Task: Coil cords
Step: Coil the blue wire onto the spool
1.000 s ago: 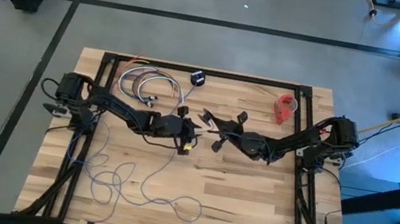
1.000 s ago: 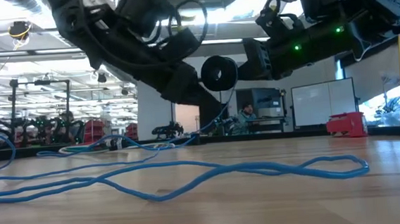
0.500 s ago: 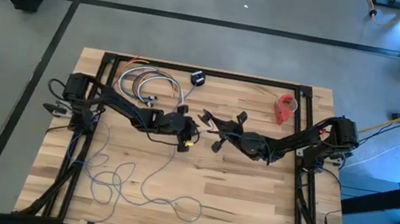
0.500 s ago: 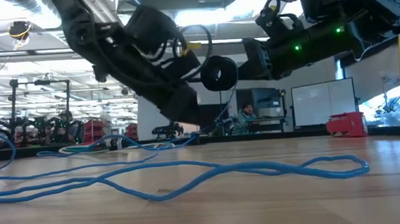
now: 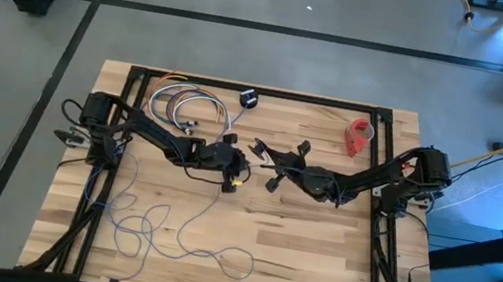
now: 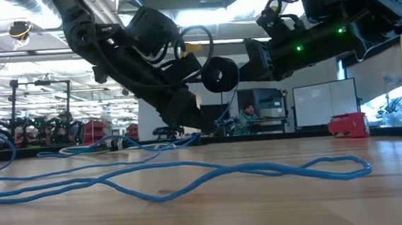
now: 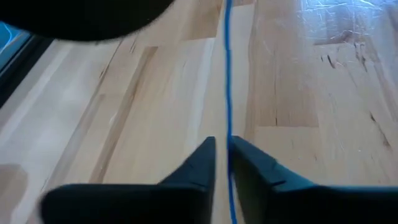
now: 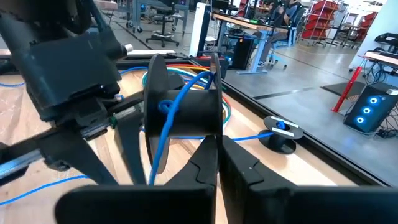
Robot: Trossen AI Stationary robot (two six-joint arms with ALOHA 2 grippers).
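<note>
A: From above, what is going on at the table [image 5: 318, 233]?

B: Both arms are meeting near the middle. The left gripper [image 5: 238, 171] is sitting just beside the right gripper [image 5: 261, 153], and the cord [image 5: 177, 238] is lying in loose loops toward the near-left of the table, one strand running up to the left gripper. A bundle of coloured wires [image 5: 186, 108], a separate black disc [image 5: 248, 98] and a red object [image 5: 361, 135] are resting along the far side.

A: And level with the table?

B: The cord [image 6: 191, 173] is sprawling across the wood in slack loops. Above it a black spool-like puck [image 6: 219, 73] is hanging at the right arm's tip, with the left arm reaching in beside it.

A: The left wrist camera?

B: The left gripper [image 7: 222, 152] is closing on the cord [image 7: 227, 74]; the fingers [image 7: 199, 165] are nearly together with the strand running between them.

A: The right wrist camera?

B: The right gripper [image 8: 219, 149] is pinching the puck [image 8: 183, 112], fingers close together at its lower edge, while a turn of cord [image 8: 168, 124] is looping round it.

A: So which step?

B: I judge winding is only starting; most of the cord is lying uncoiled. Next the left gripper probably needs to be leading the strand round the puck while the right is holding steady
</note>
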